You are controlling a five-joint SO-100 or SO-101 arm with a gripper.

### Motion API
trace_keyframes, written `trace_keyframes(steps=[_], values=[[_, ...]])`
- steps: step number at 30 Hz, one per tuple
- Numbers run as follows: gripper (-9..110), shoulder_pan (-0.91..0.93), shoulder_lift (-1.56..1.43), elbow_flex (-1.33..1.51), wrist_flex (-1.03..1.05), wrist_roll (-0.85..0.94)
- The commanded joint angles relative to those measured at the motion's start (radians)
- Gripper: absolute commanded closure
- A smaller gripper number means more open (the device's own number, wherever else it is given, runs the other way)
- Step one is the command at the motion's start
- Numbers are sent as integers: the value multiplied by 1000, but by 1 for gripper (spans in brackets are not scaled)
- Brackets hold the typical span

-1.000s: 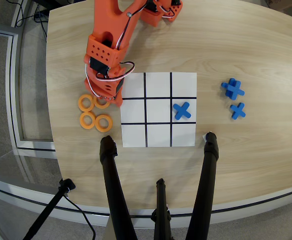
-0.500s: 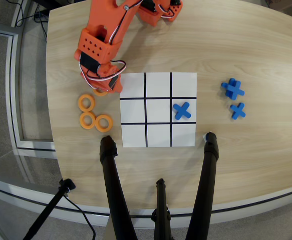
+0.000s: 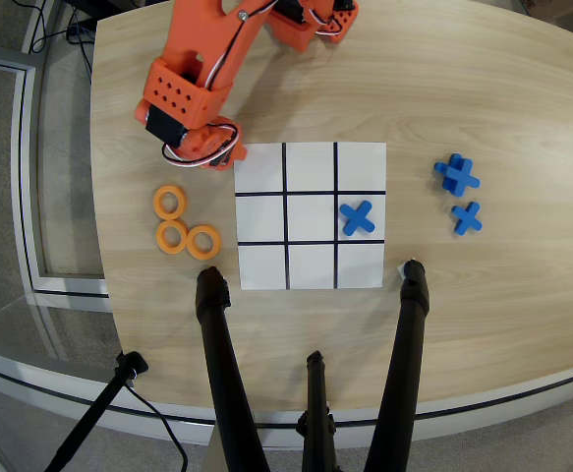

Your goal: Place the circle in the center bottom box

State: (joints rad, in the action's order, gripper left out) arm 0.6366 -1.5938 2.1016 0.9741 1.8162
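Note:
Three orange rings lie on the table left of the grid: one (image 3: 170, 202), one below it (image 3: 172, 236) and one (image 3: 204, 242) to its right. The grid's edge row toward the orange robot base is the top row in the overhead view; its middle cell (image 3: 311, 167) is empty. My gripper (image 3: 217, 157) hangs under the orange wrist (image 3: 178, 98), just off the grid's top left corner and above the rings. The wrist and wires hide its jaws, so I cannot tell whether it holds anything.
A blue cross (image 3: 358, 217) lies in the grid's middle right cell. More blue crosses lie on the table to the right, a pile (image 3: 456, 175) and a single one (image 3: 466, 217). Black tripod legs (image 3: 217, 344) (image 3: 411, 315) stand at the near edge.

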Motion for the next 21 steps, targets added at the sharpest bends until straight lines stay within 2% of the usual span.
trace_keyframes(steps=[1, 10, 21], values=[[85, 21, 12, -18, -52, 8], [89, 89, 58, -14, -153, 63], [102, 121, 55, 43, -196, 115]])
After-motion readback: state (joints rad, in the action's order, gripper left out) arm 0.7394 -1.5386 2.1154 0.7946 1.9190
